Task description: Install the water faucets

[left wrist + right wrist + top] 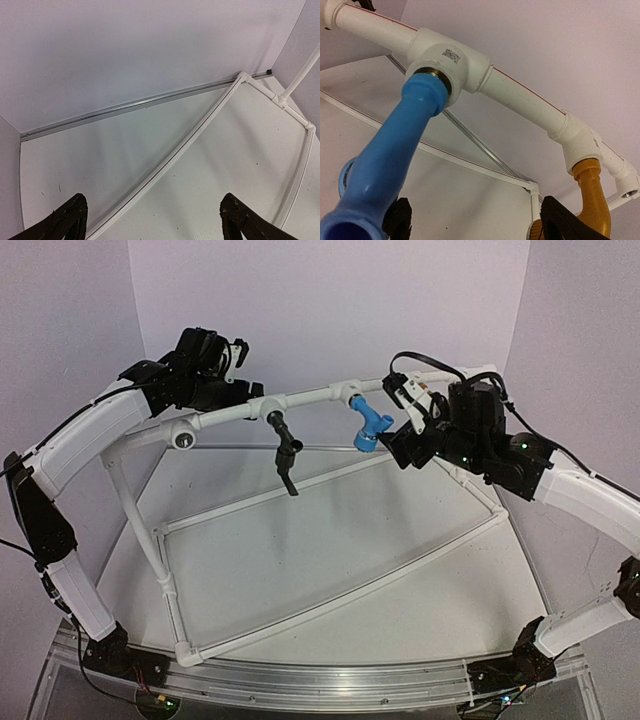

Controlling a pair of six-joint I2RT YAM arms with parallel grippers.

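The black faucet (284, 452) and the blue faucet (368, 426) hang from sockets on the top rail of the white pipe frame (310, 397). In the right wrist view the blue faucet (390, 165) sits in a tee on the left and the mustard-yellow faucet (592, 197) sits in a tee on the right. In the top view the yellow one is hidden behind my right arm. My right gripper (477, 222) is open and empty, just below the rail between these two, and shows in the top view (408, 443). My left gripper (155, 222) is open and empty, up by the rail's left end (232, 355).
The frame's base pipes (200, 125) lie on the white table, with upright posts at the corners (135, 510). An open socket fitting (184, 439) faces forward at the rail's left end. A metal strip (330, 680) runs along the table's near edge. Purple walls close in the back and sides.
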